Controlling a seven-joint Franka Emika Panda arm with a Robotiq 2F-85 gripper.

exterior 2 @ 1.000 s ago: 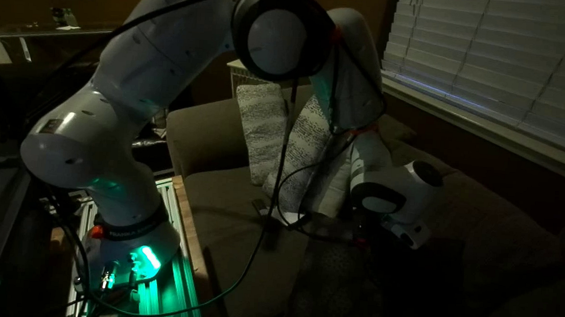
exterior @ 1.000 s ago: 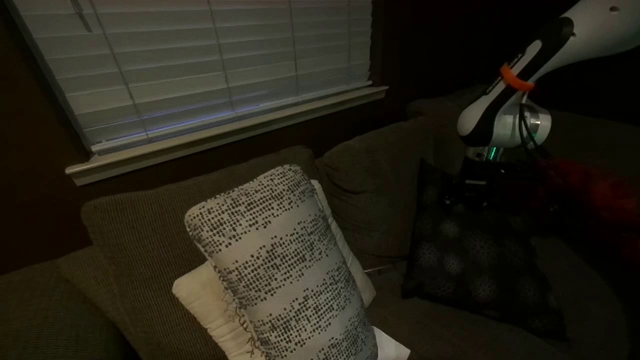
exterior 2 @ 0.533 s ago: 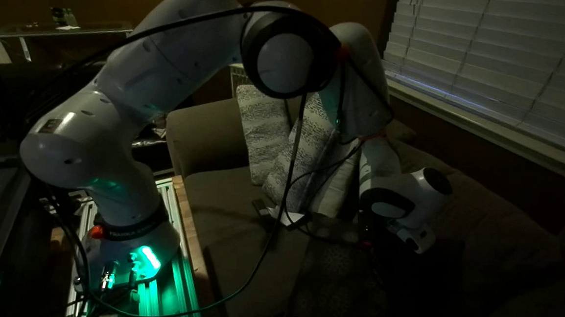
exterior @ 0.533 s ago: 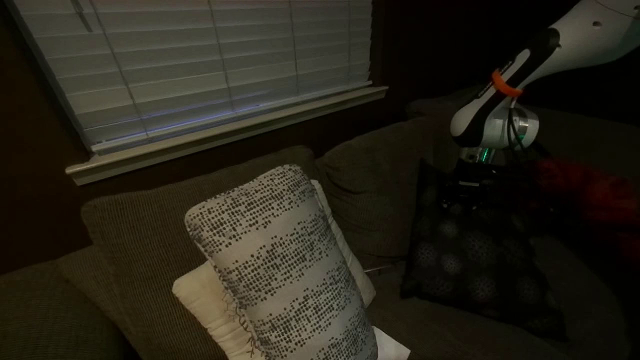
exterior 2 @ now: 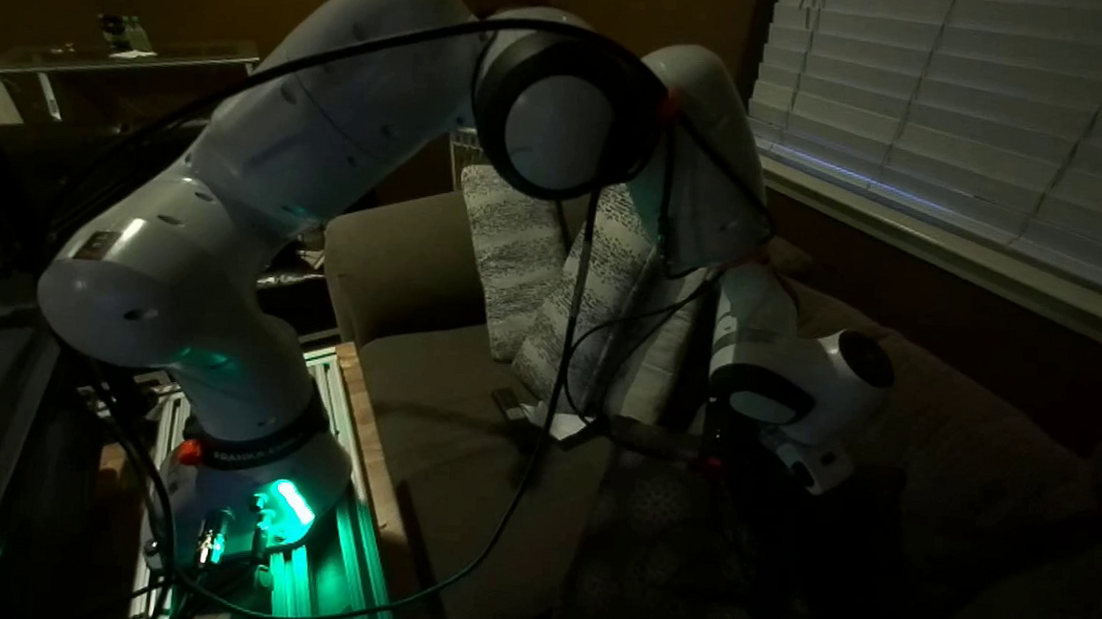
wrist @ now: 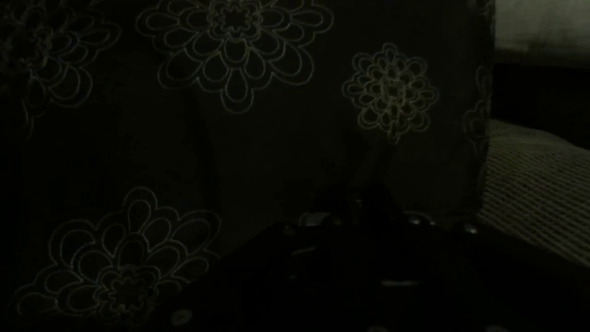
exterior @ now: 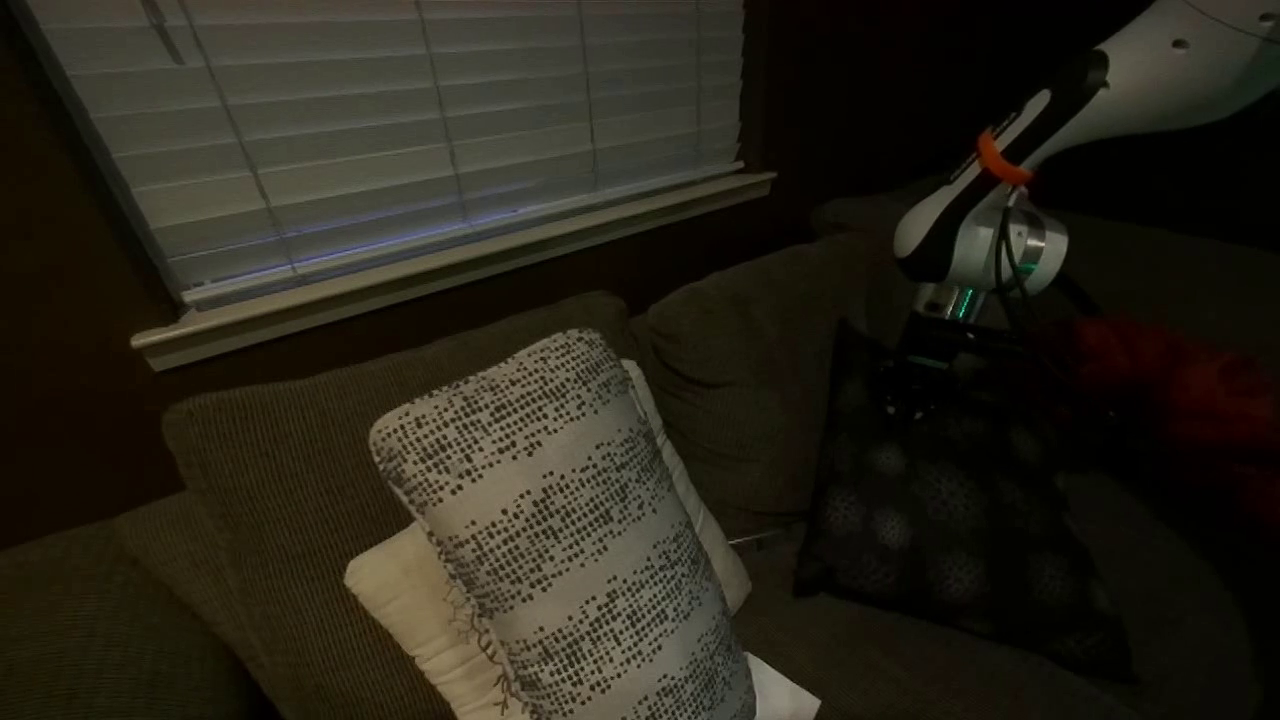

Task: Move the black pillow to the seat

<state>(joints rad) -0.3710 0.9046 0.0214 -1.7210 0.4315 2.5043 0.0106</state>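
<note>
- One gripper (exterior: 908, 402), pointing down at the upper part of the black floral throw pillow (exterior: 945, 550); too dark to say whether its fingers are apart or pinching fabric.
- Same black floral throw pillow: over the sofa seat cushion (exterior 2: 452, 437), flat or propped unclear; fills most of wrist view.
- Red item (exterior: 1170, 375) near gripper in an exterior view, too dim to name.
- White sheet (exterior 2: 571, 427) on sofa seat cushion.
- Speckled knit pillow (exterior: 560, 520) in front of plain cream pillow (exterior: 400, 590), apart from gripper.
- Sofa back cushion (exterior: 760, 380) behind; window blinds (exterior: 350, 130) above.
</note>
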